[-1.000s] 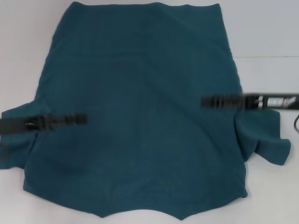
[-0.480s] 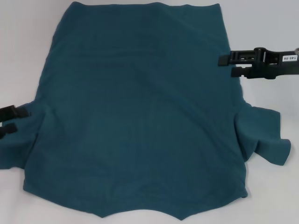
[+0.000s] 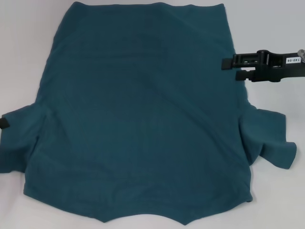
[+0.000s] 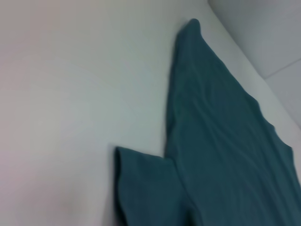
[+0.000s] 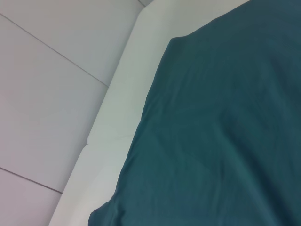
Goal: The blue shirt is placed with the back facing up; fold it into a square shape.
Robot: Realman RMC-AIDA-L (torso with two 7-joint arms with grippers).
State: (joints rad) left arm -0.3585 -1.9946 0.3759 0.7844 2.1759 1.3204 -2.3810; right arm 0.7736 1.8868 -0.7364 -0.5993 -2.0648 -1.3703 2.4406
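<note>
One large plain dark teal-blue short-sleeved knit shirt (image 3: 143,114) lies spread flat on one white tabletop (image 3: 28,38), filling most of the head view from top edge to bottom edge. Two sleeves show: one at the left edge mid-height, one rumpled at the right, lower-middle. Hem runs along the top of the frame, collar side at the bottom.

One black right gripper (image 3: 230,68) enters from the right edge in the upper right, its two fingers spread apart with a gap between them, tips just at the shirt's right side edge; contact cannot be told. Left gripper (image 3: 4,124): only a small black bit at the left edge over the left sleeve, spread or closed cannot be told.

Wrist views show only cloth and white surface.
</note>
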